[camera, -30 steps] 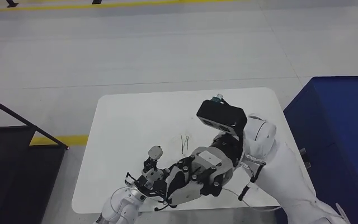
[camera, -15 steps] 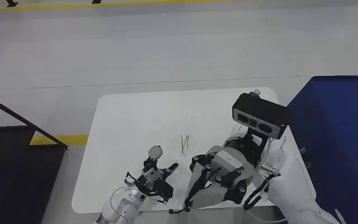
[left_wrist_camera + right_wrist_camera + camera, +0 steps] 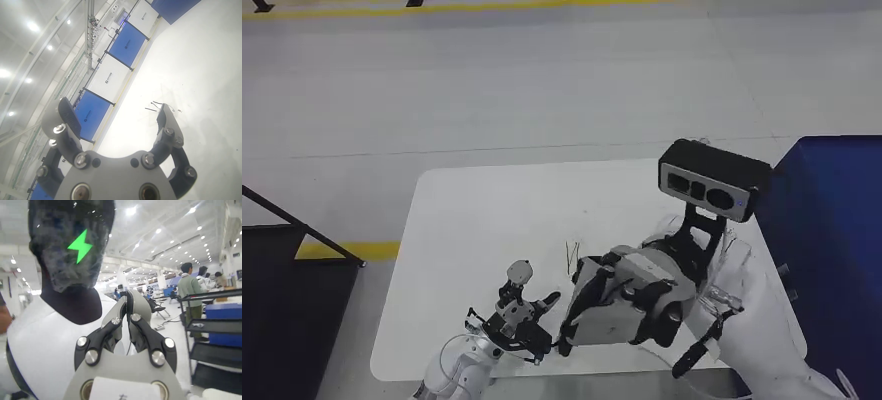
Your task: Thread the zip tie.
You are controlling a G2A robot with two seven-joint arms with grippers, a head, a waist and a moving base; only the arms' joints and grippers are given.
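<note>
The white bench has three loose zip ties lying near its middle. The right gripper is up over the front edge, its jaws pinched tight on a thin black zip tie. The left gripper is close beside it, jaws wide apart and holding nothing.

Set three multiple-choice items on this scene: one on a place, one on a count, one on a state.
1. Where do the loose zip ties lie?
A) on the white table
B) on the floor
C) in a blue bin

2. How many loose zip ties lie there?
A) one
B) three
C) five

3. How is the left gripper?
A) shut on a tie
B) open, holding nothing
C) shut, empty

Answers:
1 A: they lie on the tabletop near its middle.
2 B: three thin dark strips lie side by side.
3 B: its jaws stand wide apart with nothing between them.
</note>
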